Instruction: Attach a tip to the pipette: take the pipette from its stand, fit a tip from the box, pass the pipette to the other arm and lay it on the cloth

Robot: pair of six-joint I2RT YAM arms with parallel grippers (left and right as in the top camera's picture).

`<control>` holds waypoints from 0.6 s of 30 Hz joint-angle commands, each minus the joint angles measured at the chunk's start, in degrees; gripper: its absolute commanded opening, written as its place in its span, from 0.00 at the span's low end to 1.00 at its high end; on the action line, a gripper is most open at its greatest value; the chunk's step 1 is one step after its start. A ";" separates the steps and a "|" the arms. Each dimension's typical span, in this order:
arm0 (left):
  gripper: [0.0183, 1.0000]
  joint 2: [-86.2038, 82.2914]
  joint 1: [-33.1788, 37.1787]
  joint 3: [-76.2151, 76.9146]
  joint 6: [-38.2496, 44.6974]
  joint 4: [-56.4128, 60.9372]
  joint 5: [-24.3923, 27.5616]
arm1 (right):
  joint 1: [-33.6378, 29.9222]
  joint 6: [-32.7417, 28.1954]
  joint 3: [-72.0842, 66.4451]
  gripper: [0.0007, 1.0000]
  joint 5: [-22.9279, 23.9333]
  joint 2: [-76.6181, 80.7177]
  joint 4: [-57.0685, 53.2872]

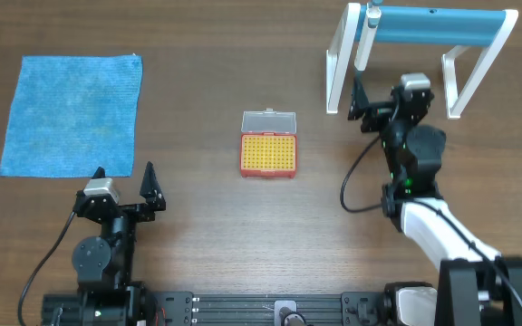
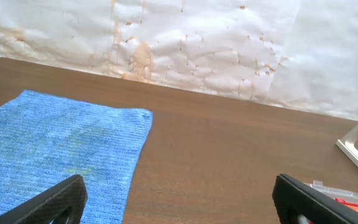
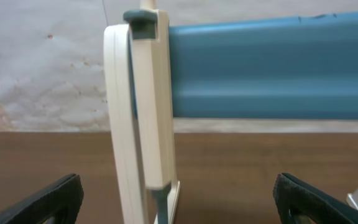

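The wooden bench point(image 1: 198, 63) carries everything. At its far right corner stands the stand point(image 1: 433, 25), a white frame with a blue bar across the top. The blue cloth point(image 1: 71, 113) lies flat at the far left, well apart from the stand.

The right arm point(image 1: 433, 222) reaches from the near right edge up the bench. Its wrist is level and the right gripper point(image 1: 383, 98) faces the left end of the stand, close in front of it. The fingers are spread wide and hold nothing.

The left arm point(image 1: 102, 249) is folded low by the near left edge. The left gripper point(image 1: 123, 174) sits just short of the cloth's near edge, pointing across it. It too is wide open and holds nothing.

The tip box point(image 1: 268, 154) sits mid-bench between the arms, its clear lid point(image 1: 268, 119) folded back and its yellow rack exposed.

The pipette point(image 3: 149, 106) hangs upright at the stand's left end, beside the white leg point(image 3: 118, 124).
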 commanded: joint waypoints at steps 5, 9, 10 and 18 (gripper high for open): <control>0.96 -0.42 0.07 -0.13 -0.31 -0.33 -0.85 | -0.22 0.87 8.37 0.98 -0.31 8.46 0.15; 0.96 -0.42 0.07 -0.13 -0.31 -0.33 -0.85 | -0.24 0.87 11.78 0.98 -0.09 9.14 -6.69; 0.96 -0.42 0.07 -0.13 -0.31 -0.33 -0.85 | -0.24 0.87 12.72 0.98 -0.11 9.14 -8.39; 0.96 -0.42 0.07 -0.13 -0.31 -0.33 -0.85 | -0.68 0.85 14.82 0.95 -0.07 9.14 -11.15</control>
